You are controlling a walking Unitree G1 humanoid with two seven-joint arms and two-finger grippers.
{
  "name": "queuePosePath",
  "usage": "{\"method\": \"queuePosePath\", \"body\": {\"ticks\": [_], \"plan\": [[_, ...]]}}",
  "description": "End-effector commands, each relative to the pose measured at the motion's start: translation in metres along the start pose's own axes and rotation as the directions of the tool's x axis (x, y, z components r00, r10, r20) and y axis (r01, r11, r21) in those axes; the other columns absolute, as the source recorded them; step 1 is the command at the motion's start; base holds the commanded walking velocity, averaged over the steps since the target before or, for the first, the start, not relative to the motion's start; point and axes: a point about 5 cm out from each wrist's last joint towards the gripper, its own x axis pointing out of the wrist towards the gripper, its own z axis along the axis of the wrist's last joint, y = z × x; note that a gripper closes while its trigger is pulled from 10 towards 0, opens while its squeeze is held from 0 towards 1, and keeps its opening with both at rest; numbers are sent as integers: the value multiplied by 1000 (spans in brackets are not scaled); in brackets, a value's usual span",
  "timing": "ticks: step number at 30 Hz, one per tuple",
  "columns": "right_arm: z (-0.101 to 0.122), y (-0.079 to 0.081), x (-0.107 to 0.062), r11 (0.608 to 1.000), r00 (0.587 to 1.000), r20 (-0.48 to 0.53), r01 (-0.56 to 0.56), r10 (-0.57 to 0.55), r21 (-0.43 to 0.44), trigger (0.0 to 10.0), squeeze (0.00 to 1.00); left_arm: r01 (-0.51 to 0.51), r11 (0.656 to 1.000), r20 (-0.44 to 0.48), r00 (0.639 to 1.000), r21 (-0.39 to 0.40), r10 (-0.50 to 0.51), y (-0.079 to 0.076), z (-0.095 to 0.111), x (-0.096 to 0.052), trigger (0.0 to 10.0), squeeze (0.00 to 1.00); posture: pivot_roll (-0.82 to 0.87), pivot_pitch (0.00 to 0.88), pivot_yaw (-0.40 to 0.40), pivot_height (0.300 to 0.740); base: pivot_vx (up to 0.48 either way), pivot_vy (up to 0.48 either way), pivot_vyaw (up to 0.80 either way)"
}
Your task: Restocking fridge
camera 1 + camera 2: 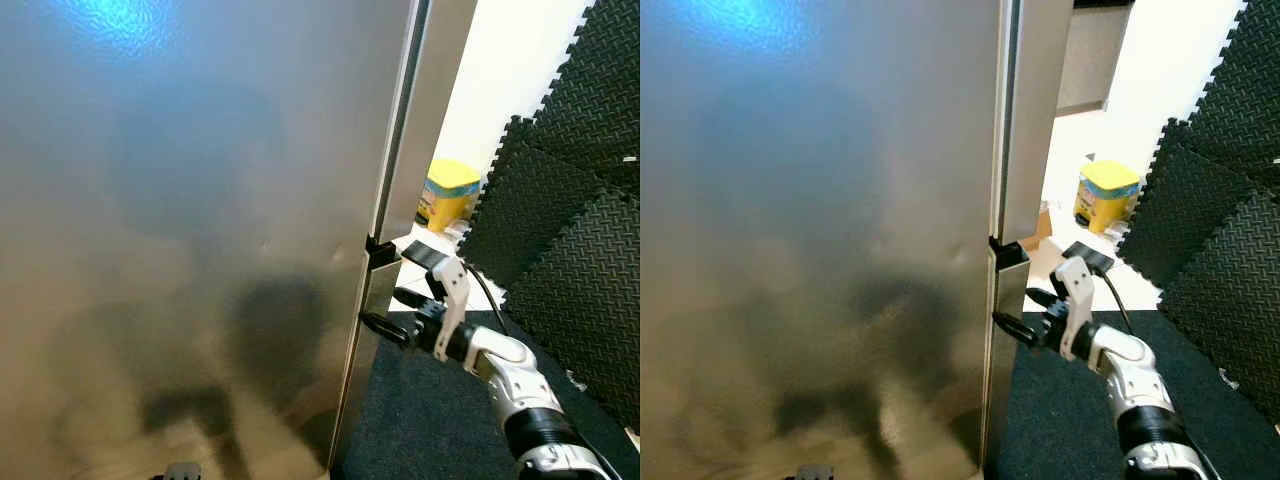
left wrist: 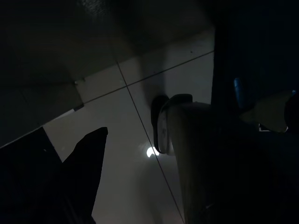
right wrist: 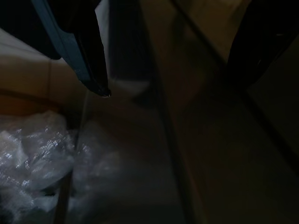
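Fridge door, a broad stainless-steel panel, fills the left and middle of the head views, with its right edge running down beside a narrow gap. The right gripper is at that edge, low down, its two black fingers spread apart and holding nothing, the lower one touching the door's edge. Behind it a yellow tub stands on the pale floor, next to black foam mats. The left arm hangs low; its wrist view is dark, showing floor tiles.
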Motion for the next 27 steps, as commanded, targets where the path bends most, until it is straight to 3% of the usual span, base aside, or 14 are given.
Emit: {"method": "queuePosePath", "body": {"ticks": [1, 15, 21, 27], "plan": [[2, 7, 11, 1000, 1000, -2, 12, -12, -13, 10000, 0, 0, 1000, -11, 1000, 7, 0, 1, -2, -1, 10000, 0, -62, 0, -1, 740, 0, 0, 0], [8, 27, 40, 994, 997, -59, 38, -44, -100, 10000, 0, 3, 1000, -15, 1000, 14, -3, 0, -4, -1, 10000, 0, -62, 0, -6, 740, 0, 0, 0], [20, 26, 58, 972, 979, -33, 197, -203, -126, 10000, 0, 9, 1000, -18, 1000, 16, -9, -2, -5, 0, 10000, 0, -69, 0, -4, 740, 0, 0, 0], [22, 26, 65, 941, 950, -17, 305, -311, -145, 10000, 0, 12, 1000, -18, 1000, 19, -12, -3, -4, 0, 10000, 0, -67, 0, -5, 740, 0, 0, 0]]}}
